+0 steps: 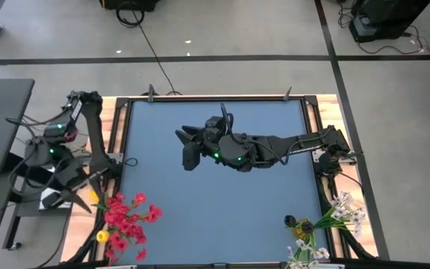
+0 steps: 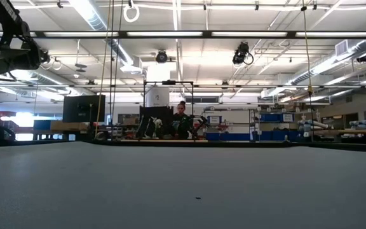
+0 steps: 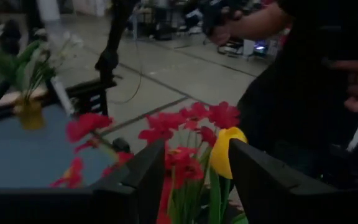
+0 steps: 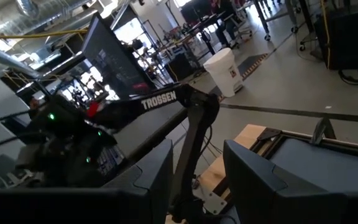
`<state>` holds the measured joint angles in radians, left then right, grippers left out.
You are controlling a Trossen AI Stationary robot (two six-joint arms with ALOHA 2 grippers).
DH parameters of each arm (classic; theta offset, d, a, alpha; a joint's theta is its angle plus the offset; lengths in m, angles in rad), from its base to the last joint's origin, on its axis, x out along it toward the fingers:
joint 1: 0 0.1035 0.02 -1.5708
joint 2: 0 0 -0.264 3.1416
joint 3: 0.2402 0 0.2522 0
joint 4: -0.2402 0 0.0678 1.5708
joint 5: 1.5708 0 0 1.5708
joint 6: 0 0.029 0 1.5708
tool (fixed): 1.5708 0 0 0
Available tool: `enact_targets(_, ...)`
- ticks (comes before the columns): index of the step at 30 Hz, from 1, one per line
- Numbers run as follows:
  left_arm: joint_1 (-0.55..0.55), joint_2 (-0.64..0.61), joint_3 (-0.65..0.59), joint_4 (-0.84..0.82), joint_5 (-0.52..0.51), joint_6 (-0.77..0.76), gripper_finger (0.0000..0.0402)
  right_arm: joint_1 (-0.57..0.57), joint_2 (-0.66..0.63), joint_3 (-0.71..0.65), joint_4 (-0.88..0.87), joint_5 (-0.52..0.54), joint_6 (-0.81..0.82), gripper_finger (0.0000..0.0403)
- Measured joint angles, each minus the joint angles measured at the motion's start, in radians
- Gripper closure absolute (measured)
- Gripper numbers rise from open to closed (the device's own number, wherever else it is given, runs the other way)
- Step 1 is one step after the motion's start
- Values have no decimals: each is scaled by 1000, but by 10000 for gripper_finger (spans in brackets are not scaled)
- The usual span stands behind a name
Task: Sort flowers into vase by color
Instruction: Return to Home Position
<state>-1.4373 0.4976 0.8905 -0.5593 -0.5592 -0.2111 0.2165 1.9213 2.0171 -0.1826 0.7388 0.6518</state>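
The red flowers (image 1: pixel 129 218) are sitting at the table's (image 1: pixel 215 194) left edge, white flowers (image 1: pixel 340 217) at its right; looking light and bendy, they are likely needing a soft stem hold; the left gripper (image 3: pixel 194 168) beside the reds and the right gripper (image 4: pixel 197 163) over mid-table are partly open, empty.

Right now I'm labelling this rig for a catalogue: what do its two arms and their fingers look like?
Both the left arm and right arm are black, jointed, dotted with green lights and trailed by black cables. The left arm carries white TROSSEN lettering. The fingers are broad, flat, dark slabs.
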Motion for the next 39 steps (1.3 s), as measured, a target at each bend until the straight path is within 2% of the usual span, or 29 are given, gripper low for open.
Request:
enact_targets(2,0,0,43,-69,-41,-63,219,0,0,0,-7,0,-14,252)
enact_targets(5,3,-2,113,-185,-159,-166,219,0,0,0,-36,8,-27,252)
enact_targets(9,11,-1,198,-291,-294,-230,230,0,0,0,-91,-8,-61,254)
enact_targets(11,17,-1,237,-308,-360,-233,244,-2,-7,-1,-121,-115,-118,265)
enact_targets(14,23,-3,286,-350,-434,-234,273,-14,-22,-1,-165,-302,-188,306)
enact_targets(17,32,-4,303,-338,-469,-183,306,-24,-41,-1,-260,-384,-216,369)
enact_targets(19,44,-3,297,-296,-491,-140,328,-30,-54,-1,-326,-406,-239,392)
enact_targets(22,45,-1,296,-288,-554,-122,356,-33,-77,-1,-403,-446,-288,386)
enact_targets(26,45,-3,295,-298,-604,-178,382,-39,-121,-1,-428,-561,-390,395)
enact_targets(29,45,16,295,-297,-624,-215,392,-67,-165,-1,-420,-613,-452,395)
enact_targets(32,45,43,295,-294,-694,-230,395,-113,-215,-1,-417,-674,-513,395)
enact_targets(36,50,72,295,-238,-786,-221,395,-198,-279,-1,-417,-823,-568,398)
enact_targets(39,83,106,295,-196,-818,-220,396,-273,-308,0,-417,-950,-591,398)
